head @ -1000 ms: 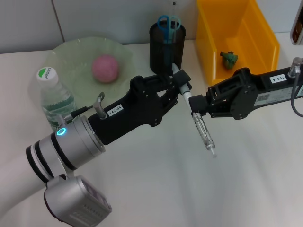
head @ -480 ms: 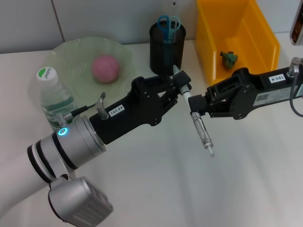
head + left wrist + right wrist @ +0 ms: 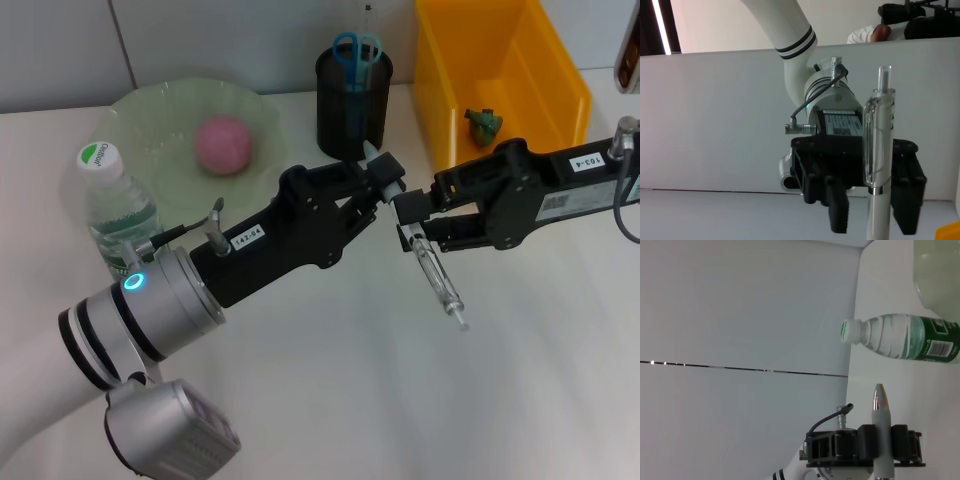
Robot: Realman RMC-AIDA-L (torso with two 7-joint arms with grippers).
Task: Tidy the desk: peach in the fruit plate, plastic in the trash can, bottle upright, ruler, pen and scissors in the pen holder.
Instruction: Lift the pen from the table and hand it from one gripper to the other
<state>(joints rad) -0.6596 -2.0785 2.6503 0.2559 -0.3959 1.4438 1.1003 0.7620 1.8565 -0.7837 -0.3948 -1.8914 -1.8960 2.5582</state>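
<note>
"142-04" tag on the left arm (image 3: 245, 238); "103-4" tag on the right arm (image 3: 583, 163).

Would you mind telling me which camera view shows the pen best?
The head view: the whole pen shows there, held by the left gripper, with the right gripper open around it, above the desk. The left wrist view shows its clear clip end; the right wrist view only its pointed tip.

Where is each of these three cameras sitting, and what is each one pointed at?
Head view: on the robot's head, looking down at the desk; both arms show, left gripper and right gripper meeting at the pen.
Left wrist view: on the left arm, facing the right gripper and pen.
Right wrist view: on the right arm, facing the left gripper and bottle.
All three share the pen.
</note>
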